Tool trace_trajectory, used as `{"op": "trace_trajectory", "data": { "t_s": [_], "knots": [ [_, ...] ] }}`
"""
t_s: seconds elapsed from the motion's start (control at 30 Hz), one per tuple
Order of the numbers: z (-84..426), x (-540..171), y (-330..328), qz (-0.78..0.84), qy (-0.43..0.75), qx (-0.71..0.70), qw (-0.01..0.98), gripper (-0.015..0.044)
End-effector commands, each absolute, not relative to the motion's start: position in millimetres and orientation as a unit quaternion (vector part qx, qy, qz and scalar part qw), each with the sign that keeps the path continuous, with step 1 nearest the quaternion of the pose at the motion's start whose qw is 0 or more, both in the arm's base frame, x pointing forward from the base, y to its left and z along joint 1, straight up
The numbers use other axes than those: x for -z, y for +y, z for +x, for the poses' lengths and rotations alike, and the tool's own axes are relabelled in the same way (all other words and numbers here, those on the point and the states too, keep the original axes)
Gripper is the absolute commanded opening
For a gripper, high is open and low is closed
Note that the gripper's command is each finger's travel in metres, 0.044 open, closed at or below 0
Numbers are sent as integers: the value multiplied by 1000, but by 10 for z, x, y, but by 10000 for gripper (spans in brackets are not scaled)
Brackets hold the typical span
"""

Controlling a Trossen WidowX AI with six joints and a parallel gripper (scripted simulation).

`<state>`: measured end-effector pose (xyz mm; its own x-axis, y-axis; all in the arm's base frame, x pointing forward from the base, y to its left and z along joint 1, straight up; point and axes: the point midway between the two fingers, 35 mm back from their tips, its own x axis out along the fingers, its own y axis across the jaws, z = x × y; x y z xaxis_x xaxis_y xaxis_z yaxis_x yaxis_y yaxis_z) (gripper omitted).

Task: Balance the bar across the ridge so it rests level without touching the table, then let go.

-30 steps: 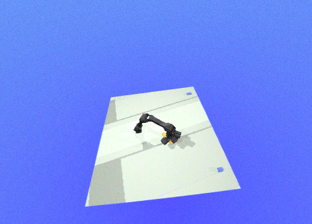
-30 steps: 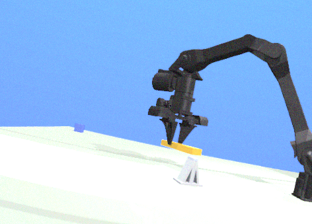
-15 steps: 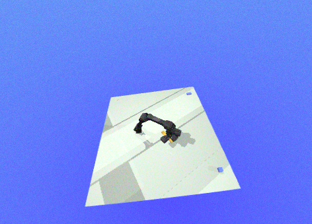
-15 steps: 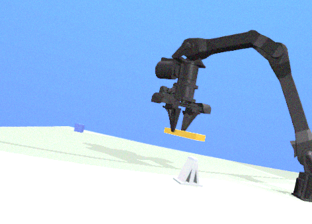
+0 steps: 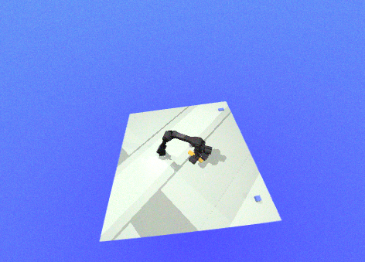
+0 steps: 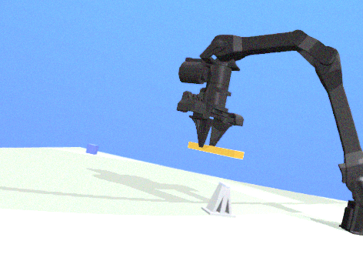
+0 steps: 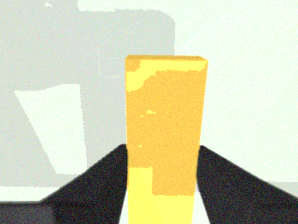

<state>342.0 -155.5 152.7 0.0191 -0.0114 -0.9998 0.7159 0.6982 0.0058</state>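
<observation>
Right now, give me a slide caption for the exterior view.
Pincer grips the orange bar off-centre, holding it aloft above the white ridge.

Bare test space, pale table [image 6: 77,227], blue backdrop [image 6: 96,65]

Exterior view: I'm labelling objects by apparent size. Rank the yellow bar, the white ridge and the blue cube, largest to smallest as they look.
1. yellow bar, held aloft by the gripper
2. white ridge
3. blue cube, which sits farther back, so its true size is unsure
</observation>
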Motion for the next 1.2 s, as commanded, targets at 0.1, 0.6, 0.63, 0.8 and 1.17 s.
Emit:
{"op": "trace_trajectory", "data": {
  "t_s": [0.1,0.6,0.63,0.8,1.17],
  "knots": [
    [3448,-1565,-1294,224,660,224,682,0],
    [3479,-1567,-700,103,689,105,710,0],
    [3479,-1567,-661,96,690,97,711,0],
    [3472,-1566,-465,56,694,57,715,0],
    [3431,-1562,-37,-28,696,-27,717,0]
  ]
}}
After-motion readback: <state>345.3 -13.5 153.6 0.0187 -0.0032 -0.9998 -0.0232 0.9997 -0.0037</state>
